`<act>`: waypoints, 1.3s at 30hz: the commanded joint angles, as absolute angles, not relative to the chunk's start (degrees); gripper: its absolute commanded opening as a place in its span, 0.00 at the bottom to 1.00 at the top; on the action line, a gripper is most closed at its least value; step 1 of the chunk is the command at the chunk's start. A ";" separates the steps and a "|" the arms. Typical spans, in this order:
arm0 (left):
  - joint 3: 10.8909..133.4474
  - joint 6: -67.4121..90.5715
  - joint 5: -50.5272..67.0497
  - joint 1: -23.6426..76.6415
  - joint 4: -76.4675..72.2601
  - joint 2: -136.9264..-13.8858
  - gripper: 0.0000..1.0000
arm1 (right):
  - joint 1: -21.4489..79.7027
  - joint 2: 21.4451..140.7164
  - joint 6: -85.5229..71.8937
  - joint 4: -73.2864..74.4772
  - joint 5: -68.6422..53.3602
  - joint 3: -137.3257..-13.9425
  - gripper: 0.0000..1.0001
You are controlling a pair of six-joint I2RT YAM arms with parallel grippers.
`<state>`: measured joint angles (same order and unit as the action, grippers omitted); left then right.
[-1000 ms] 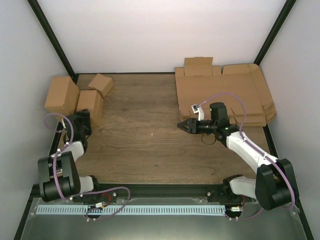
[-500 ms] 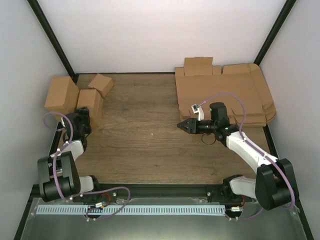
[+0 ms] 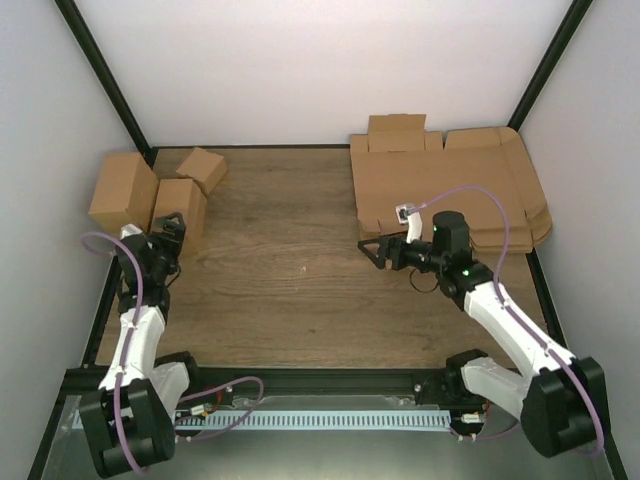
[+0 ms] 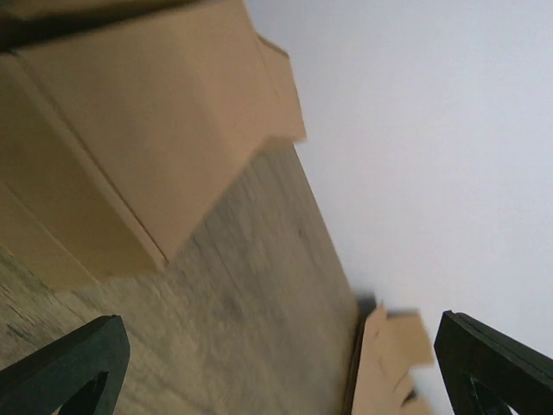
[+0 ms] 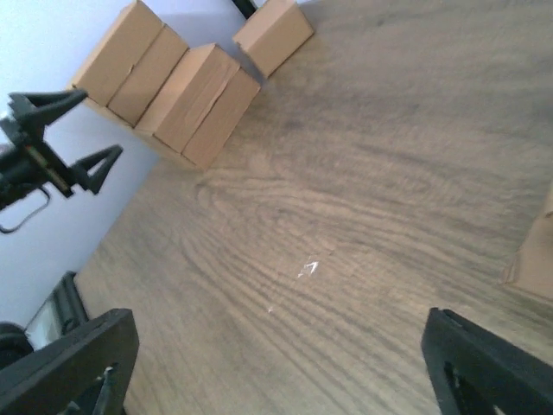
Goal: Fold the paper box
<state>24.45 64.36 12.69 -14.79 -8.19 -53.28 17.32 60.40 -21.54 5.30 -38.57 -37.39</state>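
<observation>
Presently right gripper (image 3: 371, 251), agape and empty, sits just beside sheet pile (image 3: 450, 185); left gripper (image 3: 172, 224), likewise, well apart.

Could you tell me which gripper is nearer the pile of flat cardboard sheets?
Right. The right gripper is beside the pile, at its near-left corner; the left gripper is opposite, by the folded boxes.

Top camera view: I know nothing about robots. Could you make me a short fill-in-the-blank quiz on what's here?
1. The pile of flat cardboard sheets lies at the table's far ___ corner.
2. The folded boxes stand just beyond the left tool, whose fingers are spread ___.
3. The right tool, over bare wood, holds ___.

Missing words: right; open; nothing.
</observation>
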 commanded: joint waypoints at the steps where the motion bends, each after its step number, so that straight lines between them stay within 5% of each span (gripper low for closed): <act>1: 25.26 49.30 23.64 -12.93 -4.56 -50.60 1.00 | 16.95 54.63 -18.19 -0.33 -29.12 -32.91 0.99; 9: 27.66 32.55 15.78 0.38 -2.37 -49.83 1.00 | 16.95 40.40 -4.79 -14.17 -19.72 -19.75 1.00; 17: 26.73 11.31 -1.40 14.78 -8.80 -51.40 1.00 | 16.96 38.49 -3.52 -20.73 -9.56 -14.59 1.00; 27: 17.97 2.75 -16.21 14.94 -20.40 -48.19 1.00 | 16.80 43.83 0.14 -36.54 0.36 -7.93 1.00; 39: 9.37 -0.38 -14.65 9.84 -38.85 -51.43 1.00 | 5.16 58.37 0.50 -61.42 -5.04 -1.85 1.00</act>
